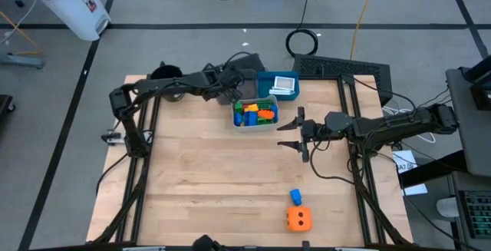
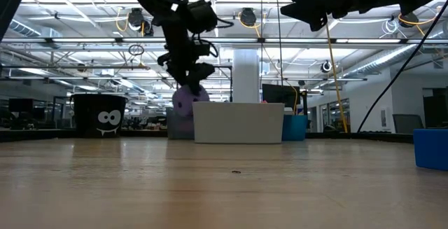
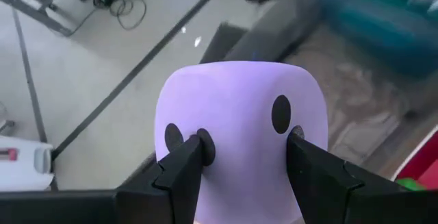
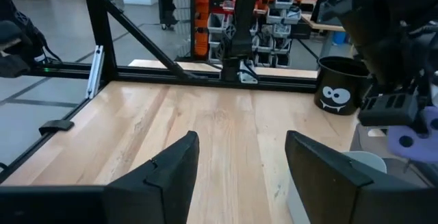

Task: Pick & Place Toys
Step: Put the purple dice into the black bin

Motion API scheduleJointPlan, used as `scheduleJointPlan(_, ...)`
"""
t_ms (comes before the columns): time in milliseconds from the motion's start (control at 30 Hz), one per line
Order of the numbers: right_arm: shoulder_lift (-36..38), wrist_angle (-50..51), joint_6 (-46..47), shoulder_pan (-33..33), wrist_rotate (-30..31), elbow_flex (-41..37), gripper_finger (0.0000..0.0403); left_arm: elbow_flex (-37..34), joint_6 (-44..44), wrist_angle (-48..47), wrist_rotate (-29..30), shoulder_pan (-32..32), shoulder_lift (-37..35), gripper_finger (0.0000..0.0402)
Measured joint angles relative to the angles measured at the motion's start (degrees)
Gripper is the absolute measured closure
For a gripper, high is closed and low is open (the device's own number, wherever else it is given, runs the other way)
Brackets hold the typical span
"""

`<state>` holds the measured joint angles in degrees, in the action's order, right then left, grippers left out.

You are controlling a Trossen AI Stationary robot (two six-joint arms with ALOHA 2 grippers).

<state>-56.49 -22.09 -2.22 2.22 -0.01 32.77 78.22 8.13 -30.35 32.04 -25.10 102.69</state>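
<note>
— Two arms are over the counter (image 1: 222, 182); which one is busy?

— The left pincer (image 3: 246, 157). It pinches the purple die (image 3: 239, 135), one finger (image 3: 183, 172) on each side of it, the black pips showing between them. From above, that arm reaches across the far edge of the counter, just beside the grey bin (image 1: 255, 113).

— Is the die resting on anything?

— In the low view it hangs under the pincer at the left end of the grey bin, its lower part hidden behind the bin wall, so whether it touches anything I cannot tell.

— And the right pincer (image 1: 298, 133)?

— It hangs above the counter, just right of the grey bin, fingers spread and nothing between them. Its own camera shows bare wood between the fingers, with the black cup (image 4: 339, 85), the grey bin's edge and the left pincer with the purple die at the right.

— Where are the rest of the toys?

— The grey bin holds a heap of building blocks (image 1: 256, 111), orange, green, blue and yellow. The blue bin (image 1: 278, 84) stands just behind it, with a white card (image 1: 285, 84) in it. Near the front edge, well apart from both bins, the orange die (image 1: 298, 219) sits on the counter, with one small blue block (image 1: 295, 196) just behind it.
</note>
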Motion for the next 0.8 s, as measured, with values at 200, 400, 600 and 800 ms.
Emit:
scheduleJointPlan(200,0.01,0.00,0.00,0.00,-0.02,0.00,0.0193,0.00,-0.79,-1.26,-0.53,0.05,2.35,0.0204)
scheduleJointPlan(400,0.00,0.11,0.00,0.00,-0.03,0.00,0.0193,0.00,-3.14,-1.49,-0.63,0.00,5.60,0.0204)
scheduleJointPlan(600,0.00,0.16,0.00,0.00,-0.02,0.00,0.0193,0.00,-3.49,-1.78,-0.88,0.09,6.85,0.0203)
scheduleJointPlan(800,0.00,0.31,0.02,0.00,-0.02,0.00,0.0193,0.00,-3.54,-2.36,-1.14,0.16,6.85,0.0185)
